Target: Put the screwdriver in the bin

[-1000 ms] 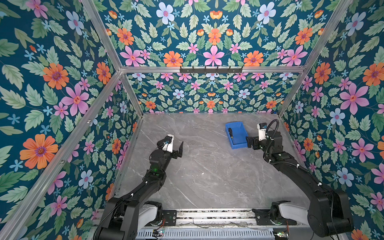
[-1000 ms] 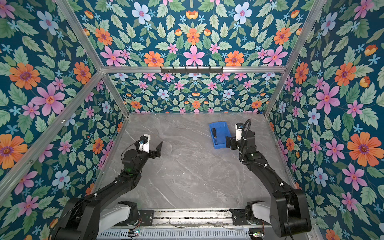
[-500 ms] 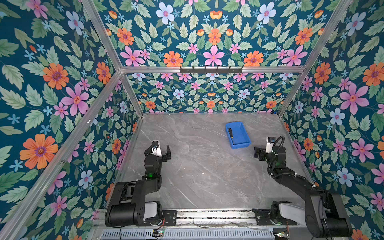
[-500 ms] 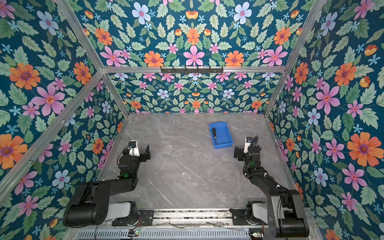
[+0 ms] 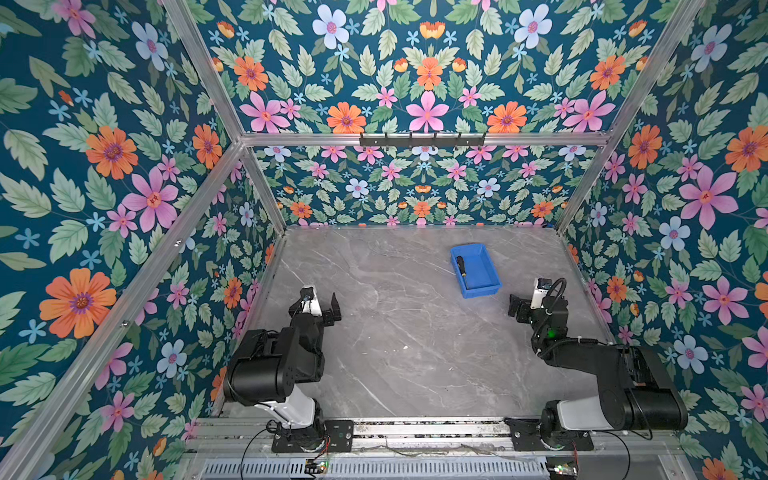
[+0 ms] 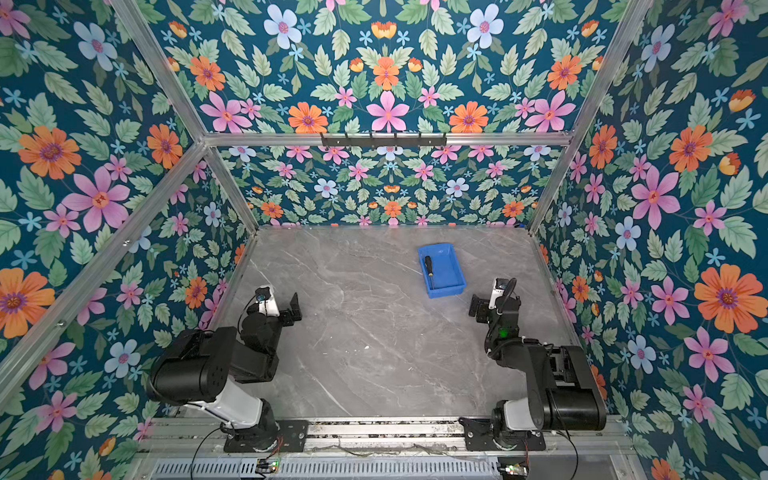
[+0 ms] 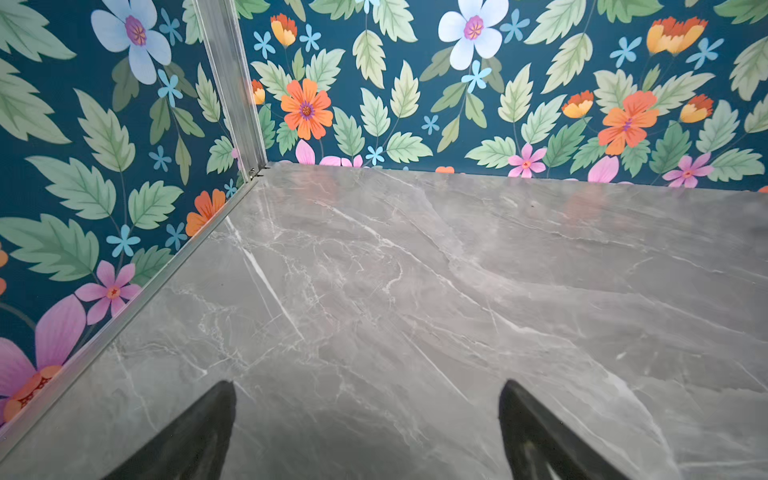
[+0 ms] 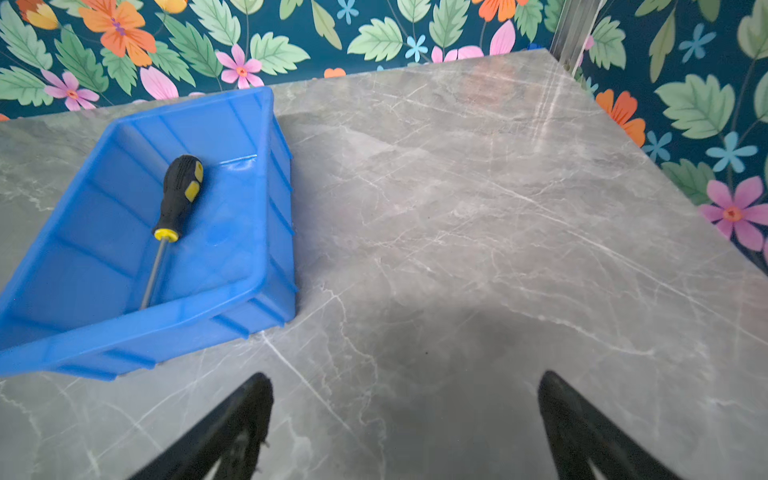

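Observation:
The screwdriver (image 5: 462,266) (image 6: 429,270), black-handled with yellow marks and a thin metal shaft, lies flat inside the blue bin (image 5: 478,291) (image 6: 446,291) at the back right of the marble table. In the right wrist view the screwdriver (image 8: 178,195) rests along the bin's floor, shaft toward the near wall of the bin (image 8: 166,332). My right gripper (image 5: 530,309) (image 6: 492,311) (image 8: 404,377) stands open and empty, a short way in front of the bin's near right corner. My left gripper (image 5: 316,307) (image 6: 276,309) (image 7: 368,388) is open and empty over bare table at the left.
Floral walls with aluminium posts (image 7: 232,83) close in the table on three sides. A metal rail (image 5: 415,428) carries both arm bases along the front edge. A black hook bar (image 5: 422,139) hangs high on the back wall. Both arms sit folded near their bases.
Both arms have drawn back toward the front rail and folded up. The right gripper has moved away from the bin. The screwdriver and bin have stayed put.

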